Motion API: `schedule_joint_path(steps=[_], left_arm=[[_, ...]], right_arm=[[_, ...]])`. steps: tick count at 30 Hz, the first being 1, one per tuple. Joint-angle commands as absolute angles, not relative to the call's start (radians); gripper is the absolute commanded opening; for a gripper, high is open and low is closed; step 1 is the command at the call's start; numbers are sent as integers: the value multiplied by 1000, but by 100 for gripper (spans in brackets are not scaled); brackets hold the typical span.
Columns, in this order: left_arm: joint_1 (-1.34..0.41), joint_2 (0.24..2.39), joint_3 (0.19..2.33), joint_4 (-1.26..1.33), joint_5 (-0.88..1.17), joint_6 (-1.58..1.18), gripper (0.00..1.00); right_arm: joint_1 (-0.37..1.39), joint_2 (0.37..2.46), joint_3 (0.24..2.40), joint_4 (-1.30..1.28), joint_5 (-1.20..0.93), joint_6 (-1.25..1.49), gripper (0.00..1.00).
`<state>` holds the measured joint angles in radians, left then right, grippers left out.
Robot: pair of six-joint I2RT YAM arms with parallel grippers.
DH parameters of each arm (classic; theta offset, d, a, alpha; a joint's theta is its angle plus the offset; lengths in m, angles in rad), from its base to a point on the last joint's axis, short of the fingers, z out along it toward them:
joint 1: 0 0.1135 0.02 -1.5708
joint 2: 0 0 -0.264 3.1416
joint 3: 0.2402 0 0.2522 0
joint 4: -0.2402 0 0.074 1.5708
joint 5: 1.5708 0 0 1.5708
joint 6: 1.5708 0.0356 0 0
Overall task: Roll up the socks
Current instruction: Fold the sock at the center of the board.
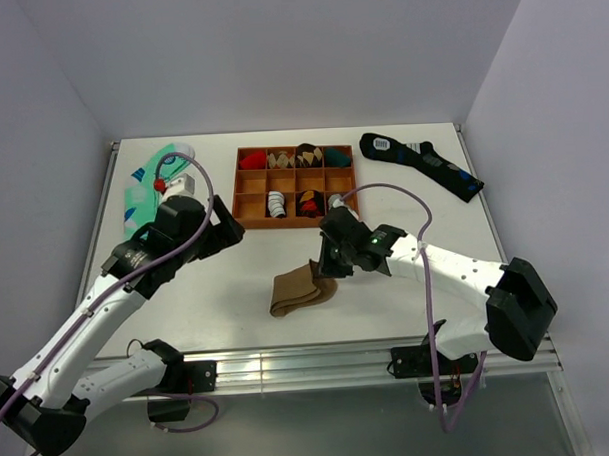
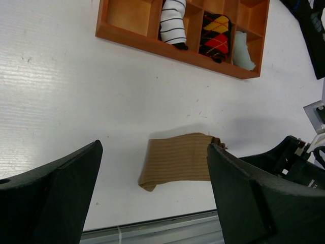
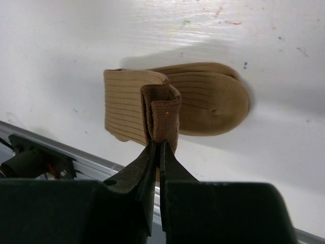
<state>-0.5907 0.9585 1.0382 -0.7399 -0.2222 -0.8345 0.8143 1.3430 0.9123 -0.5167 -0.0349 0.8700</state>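
Observation:
The tan-brown socks lie folded on the white table near its front edge, in front of the wooden tray. My right gripper is shut on the darker ribbed cuff and holds it lifted above the rest of the socks. My left gripper is open and empty, raised to the left of the socks. In the left wrist view the socks lie between my open fingers, well below them.
The tray holds several rolled socks. A mint-green dotted sock lies at the back left, and a dark navy sock at the back right. The table's metal front edge is close to the socks.

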Motion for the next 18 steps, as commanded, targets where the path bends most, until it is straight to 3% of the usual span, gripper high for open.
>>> schedule_joint_path(steps=[1,18], left_arm=[[-594,969,1006,-678,-187,-851,89],[-598,1064,842,-574,-97,-884,74]], right_arm=[[790,1292,884,-485,-38,851,0],[700,1304,706,-367,-78,830,0]])
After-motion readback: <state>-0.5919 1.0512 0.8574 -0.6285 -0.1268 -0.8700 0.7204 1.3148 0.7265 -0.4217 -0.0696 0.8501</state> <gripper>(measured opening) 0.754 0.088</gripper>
